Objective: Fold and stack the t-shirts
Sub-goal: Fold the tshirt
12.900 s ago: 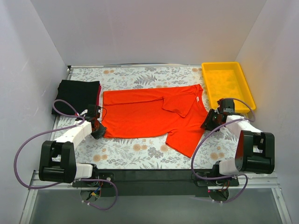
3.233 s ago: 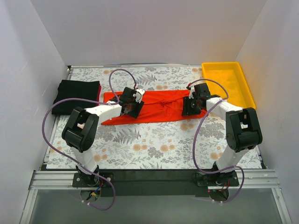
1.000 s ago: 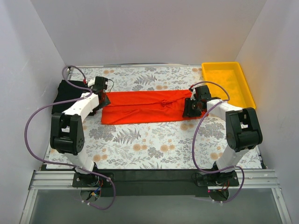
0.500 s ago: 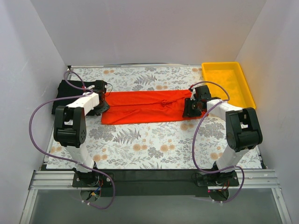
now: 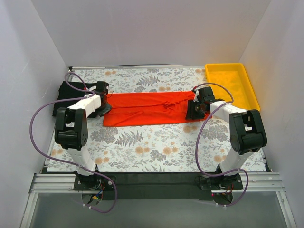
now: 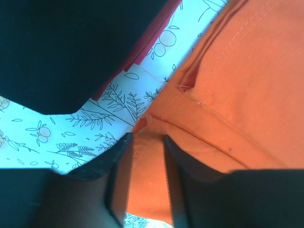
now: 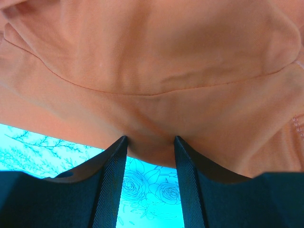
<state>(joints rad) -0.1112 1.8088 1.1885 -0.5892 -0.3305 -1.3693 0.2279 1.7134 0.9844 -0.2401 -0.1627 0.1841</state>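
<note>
From where I stand, the flowered table [image 5: 156, 152] holds one orange shirt [image 5: 147, 108], folded lengthwise into a long band across the middle. It looks about halfway folded, with the crosswise folds and the stacking left to do. At the far left lies a folded black shirt [image 5: 71, 92] on a dark red one [image 6: 142, 52], seemingly done. The right claw [image 7: 149, 140] sits partly open at the band's right end. The left claw [image 6: 145, 140] straddles its left corner, and I cannot tell if it pinches.
</note>
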